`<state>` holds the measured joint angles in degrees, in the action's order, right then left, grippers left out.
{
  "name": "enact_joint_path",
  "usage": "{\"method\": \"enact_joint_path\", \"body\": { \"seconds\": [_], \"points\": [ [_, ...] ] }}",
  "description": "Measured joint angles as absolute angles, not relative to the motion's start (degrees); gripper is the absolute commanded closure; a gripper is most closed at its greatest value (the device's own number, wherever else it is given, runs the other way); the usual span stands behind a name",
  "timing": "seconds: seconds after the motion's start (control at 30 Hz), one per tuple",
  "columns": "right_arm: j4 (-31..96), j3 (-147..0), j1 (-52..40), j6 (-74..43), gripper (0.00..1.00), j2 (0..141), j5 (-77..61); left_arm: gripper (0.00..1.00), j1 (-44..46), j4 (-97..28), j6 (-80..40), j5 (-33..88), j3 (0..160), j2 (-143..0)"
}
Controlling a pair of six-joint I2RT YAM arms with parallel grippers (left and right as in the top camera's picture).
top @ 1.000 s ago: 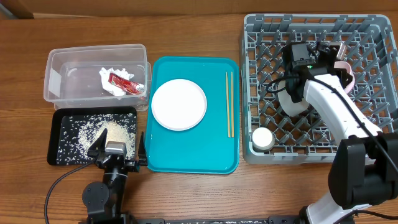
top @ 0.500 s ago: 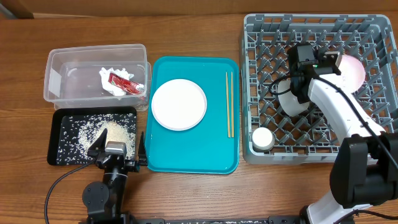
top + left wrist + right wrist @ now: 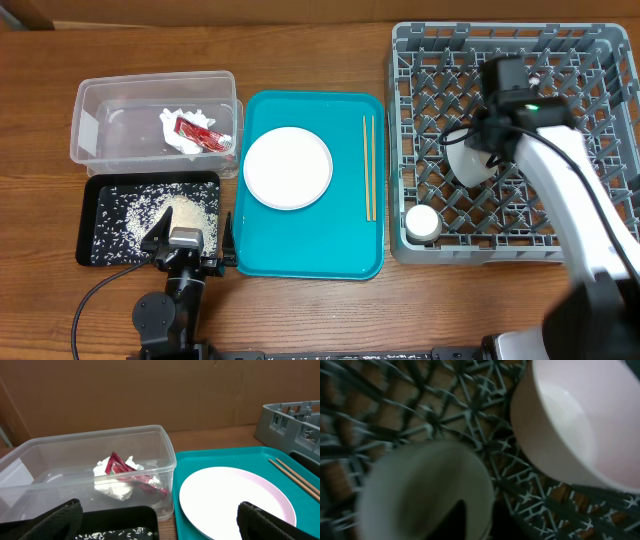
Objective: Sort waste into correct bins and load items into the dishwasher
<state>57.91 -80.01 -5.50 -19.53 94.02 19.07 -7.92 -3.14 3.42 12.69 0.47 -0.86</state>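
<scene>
The clear tub [image 3: 95, 110] holds the crumpled napkin [image 3: 180, 135] and the red sauce packet [image 3: 197, 130]; both also show in the left wrist view [image 3: 117, 480]. The black tray [image 3: 95, 245] holds rice grains [image 3: 180, 215]. The white-pink plate [image 3: 288, 168] and the chopsticks [image 3: 369, 165] lie on the teal tray [image 3: 310, 262]. The grey rack [image 3: 420, 60] holds the bowl [image 3: 468, 168], the white cup [image 3: 422, 222] and the pink dish [image 3: 580, 420]. My right gripper [image 3: 503, 100] hovers over the bowl and dish; its fingertips just show. My left gripper [image 3: 160, 522] is open and empty.
The plate [image 3: 235, 500] and the tub's corner [image 3: 167, 460] lie just ahead of the left gripper. The rack's upright pegs [image 3: 470, 420] surround the bowl [image 3: 420, 490] and dish. Bare wooden table [image 3: 300, 50] runs along the back.
The right gripper carried the pink dish over the rack, left it standing among the pegs, and has shifted left. The arm now hides the dish from above. The left arm is unchanged.
</scene>
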Motion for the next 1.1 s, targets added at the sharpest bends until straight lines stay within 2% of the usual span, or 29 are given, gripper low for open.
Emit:
{"method": "enact_joint_path", "body": {
  "seconds": [0.03, 0.07, 0.17, 0.23, 0.4, 0.53, 0.6, 0.67, 0.7, 0.77, 0.8, 1.1],
  "points": [
    [57.7, -81.2, -5.3, -19.5, 0.26, 91.4, 16.8, 0.0, -7.9, -3.1, 3.4, 12.7, 0.5, -0.9],
    [57.4, -81.9, -4.8, -19.6, 0.24, 89.5, 15.3, 0.0, -7.9, -3.1, 3.4, 12.7, 0.5, -0.9],
    [57.6, -83.3, -1.1, -19.7, 0.25, 85.0, 12.2, 0.0, -7.9, -3.1, 3.4, 12.7, 0.5, -0.9],
    [57.7, -83.5, 3.4, -19.7, 0.3, 84.4, 10.0, 0.0, -7.9, -3.1, 3.4, 12.7, 0.5, -0.9],
    [57.3, -83.5, 17.5, -20.1, 0.33, 89.4, 0.1, 0.0, -7.9, -3.1, 3.4, 12.7, 0.5, -0.9],
    [58.9, -83.5, 23.9, -20.8, 0.36, 93.5, -4.1, 0.0, -7.9, -3.1, 3.4, 12.7, 0.5, -0.9],
    [59.8, -83.5, 26.0, -21.0, 0.41, 95.9, -5.1, 0.0, -7.9, -3.1, 3.4, 12.7, 0.5, -0.9],
    [60.1, -83.5, 26.8, -21.0, 0.62, 98.5, -5.8, 0.0, -7.9, -3.1, 3.4, 12.7, 0.5, -0.9],
    [60.2, -83.5, 26.8, -21.3, 0.67, 99.5, -6.2, 0.0, -7.9, -3.1, 3.4, 12.7, 0.5, -0.9],
    [61.1, -83.5, 26.5, -21.2, 0.92, 101.8, -6.9, 0.0, -7.9, -3.1, 3.4, 12.7, 0.5, -0.9],
    [61.1, -83.5, 26.5, -21.3, 0.96, 102.5, -7.1, 0.0, -7.9, -3.1, 3.4, 12.7, 0.5, -0.9],
    [60.9, -83.6, 27.1, -21.4, 0.96, 101.8, -6.7, 0.0, -7.9, -3.1, 3.4, 12.7, 0.5, -0.9]
  ]
}}
